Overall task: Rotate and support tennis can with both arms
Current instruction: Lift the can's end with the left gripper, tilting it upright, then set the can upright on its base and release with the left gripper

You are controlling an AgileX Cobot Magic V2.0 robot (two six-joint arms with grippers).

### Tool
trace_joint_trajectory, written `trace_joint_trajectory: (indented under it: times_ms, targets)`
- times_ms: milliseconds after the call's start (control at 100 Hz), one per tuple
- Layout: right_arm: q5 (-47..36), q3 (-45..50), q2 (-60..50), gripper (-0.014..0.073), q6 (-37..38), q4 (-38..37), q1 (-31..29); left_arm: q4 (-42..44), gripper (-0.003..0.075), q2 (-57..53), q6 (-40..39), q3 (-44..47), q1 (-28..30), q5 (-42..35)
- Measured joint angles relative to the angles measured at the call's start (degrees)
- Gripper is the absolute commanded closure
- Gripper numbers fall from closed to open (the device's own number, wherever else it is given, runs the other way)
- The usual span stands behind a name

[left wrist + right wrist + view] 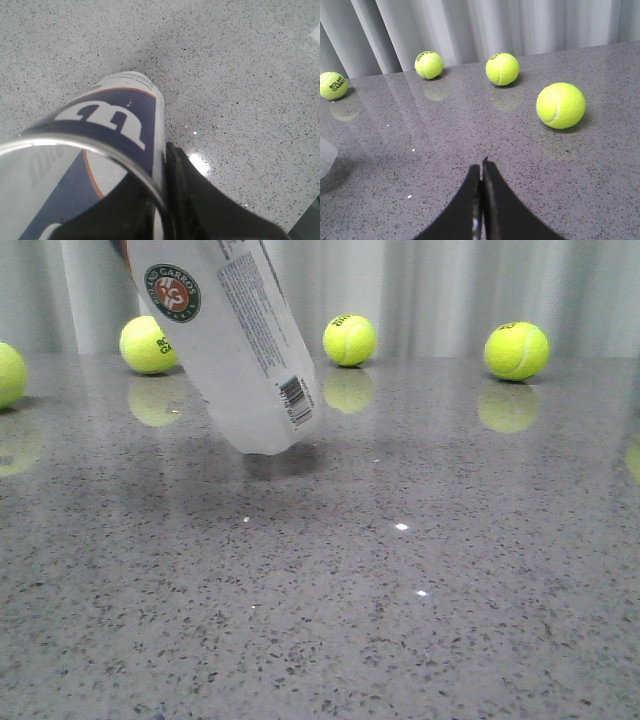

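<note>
The tennis can (235,340) hangs tilted over the table, its closed white end low and its upper part cut off by the top of the front view. Its round green-orange emblem (172,292) faces the camera. In the left wrist view the can (115,120) shows its metal rim, navy section and white "W". My left gripper (90,170) is shut on the can near the rim; both black fingers show, pinching its wall between them. My right gripper (481,165) is shut and empty, apart from the can, whose white end (324,156) shows at that view's edge.
Yellow tennis balls lie along the back of the grey speckled table (400,590): one at the far left (8,375), one behind the can (148,344), one in the middle (349,340), one at the right (516,350). A grey curtain hangs behind.
</note>
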Motion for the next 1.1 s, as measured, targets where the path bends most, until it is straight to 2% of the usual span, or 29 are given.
trace_joint_trajectory:
  times_ms: [470,600,920,1100]
  targets:
    - [0.0,0.0,0.0,0.0658,0.0,0.0,0.0,-1.5,0.0379,0.0,-0.2,-0.1,0.7,0.0]
    - [0.0,0.0,0.0,0.0658,0.0,0.0,0.0,-1.6,0.0295,0.0,-0.4,-0.1,0.9,-2.5]
    - [0.0,0.0,0.0,0.0658,0.0,0.0,0.0,-1.6,0.0288,0.0,-0.4,-0.2,1.4,-9.6]
    - [0.0,0.0,0.0,0.0658,0.0,0.0,0.0,-1.9,0.0288,0.0,-0.4,-0.2,3.3,-11.2]
